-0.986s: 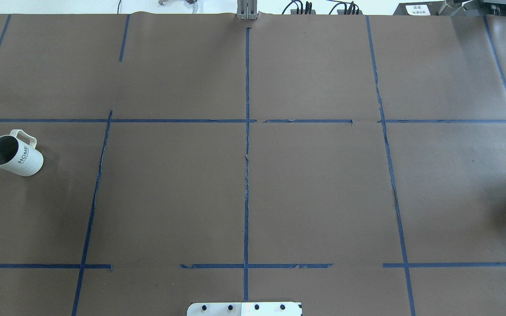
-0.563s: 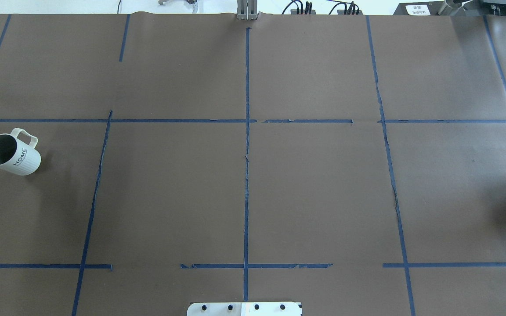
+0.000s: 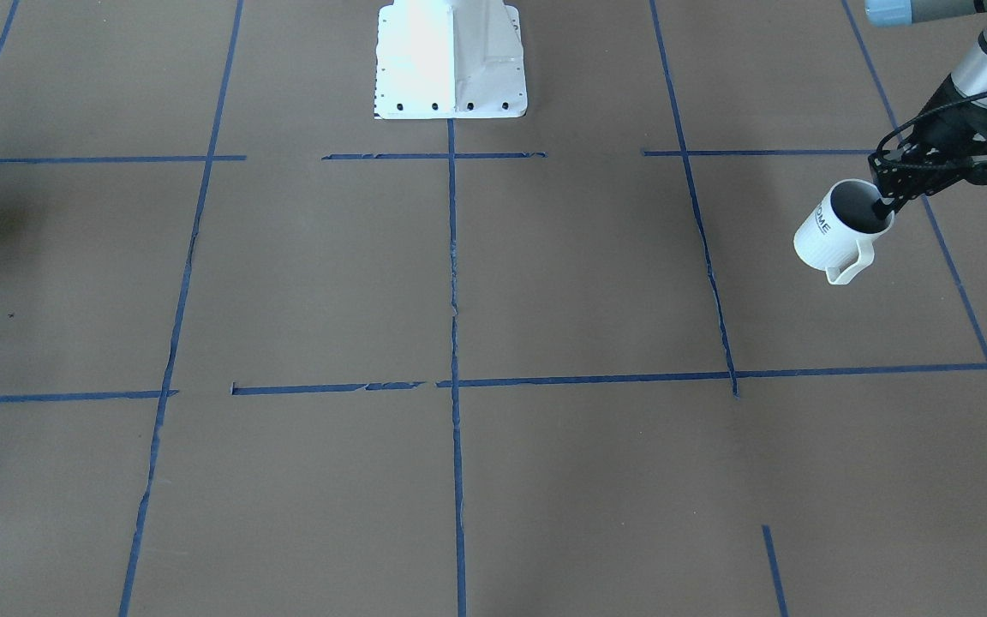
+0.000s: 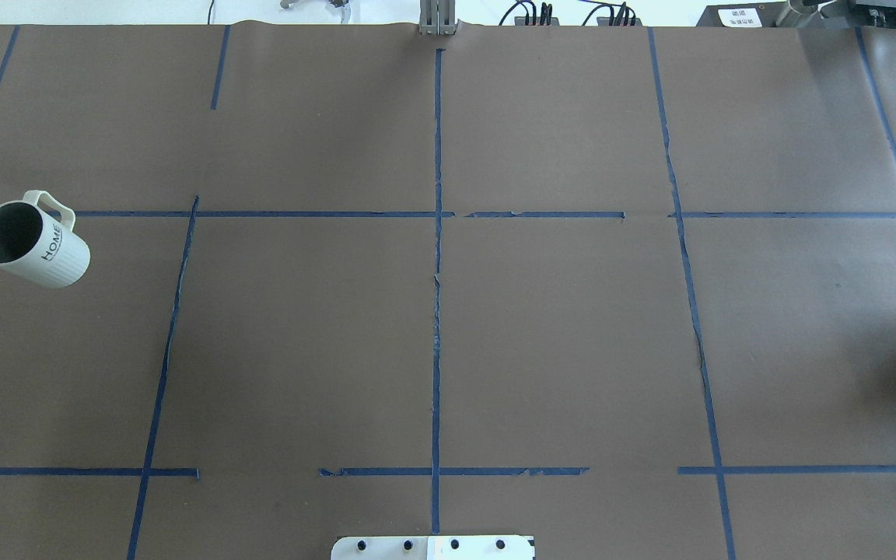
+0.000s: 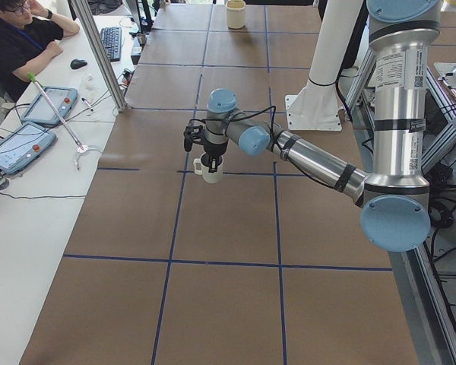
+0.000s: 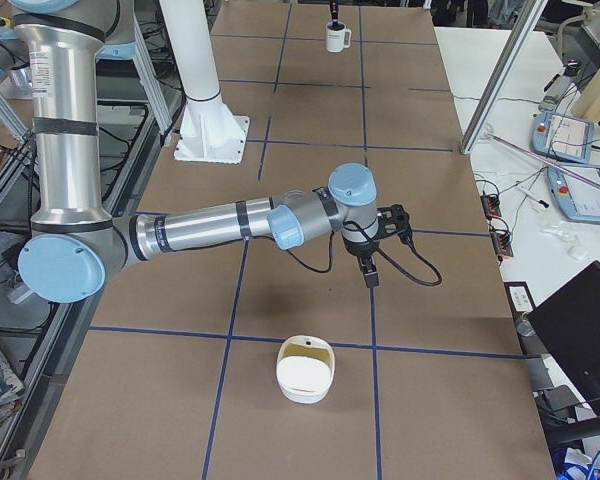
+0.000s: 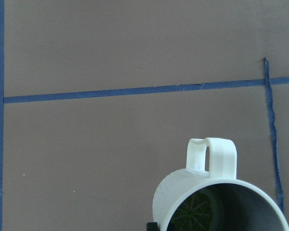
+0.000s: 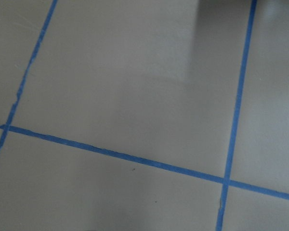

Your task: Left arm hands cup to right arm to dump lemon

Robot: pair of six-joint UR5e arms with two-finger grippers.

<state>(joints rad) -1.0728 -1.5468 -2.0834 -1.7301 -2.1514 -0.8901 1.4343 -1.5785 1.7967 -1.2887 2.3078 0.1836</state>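
The cup (image 3: 832,233), a white ribbed mug lettered "HOME", hangs tilted well above the table at the robot's far left (image 4: 43,249). My left gripper (image 3: 884,207), black and skeletal, is shut on the cup's rim, one finger inside and one outside. In the left wrist view the lemon (image 7: 197,214) lies as a slice at the bottom of the cup (image 7: 221,192), whose handle points away from the camera. The right gripper (image 6: 370,272) shows only in the exterior right view, pointing down over the table, and I cannot tell whether it is open or shut.
A white bowl (image 6: 305,370) sits on the table near the right gripper. The robot's white base plate (image 3: 451,60) stands at the table's middle edge. A person (image 5: 19,38) sits at a side table with tablets (image 5: 19,144) beyond the left end.
The left gripper has raised the cup. In the overhead view the cup has moved up the picture and slightly right, and looks larger and more tilted.
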